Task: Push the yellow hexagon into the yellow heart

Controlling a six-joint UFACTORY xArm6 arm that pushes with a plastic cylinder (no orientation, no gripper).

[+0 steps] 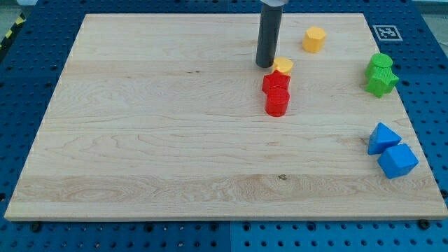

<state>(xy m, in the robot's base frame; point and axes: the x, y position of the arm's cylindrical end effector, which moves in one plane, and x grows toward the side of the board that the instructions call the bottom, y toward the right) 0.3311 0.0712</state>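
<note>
The yellow hexagon (314,39) sits near the view's top right of the wooden board. The yellow heart (283,66) lies lower and to its left, touching the top of a red star-shaped block (276,82). A red cylinder-like block (277,103) sits just below the red star, touching it. My tip (264,65) stands right beside the yellow heart, on its left, about touching it. The tip is well to the left of and below the yellow hexagon.
Two green blocks (381,74) stand together at the view's right edge of the board (140,140). A blue triangle-like block (383,137) and a blue cube-like block (397,160) sit together at the lower right.
</note>
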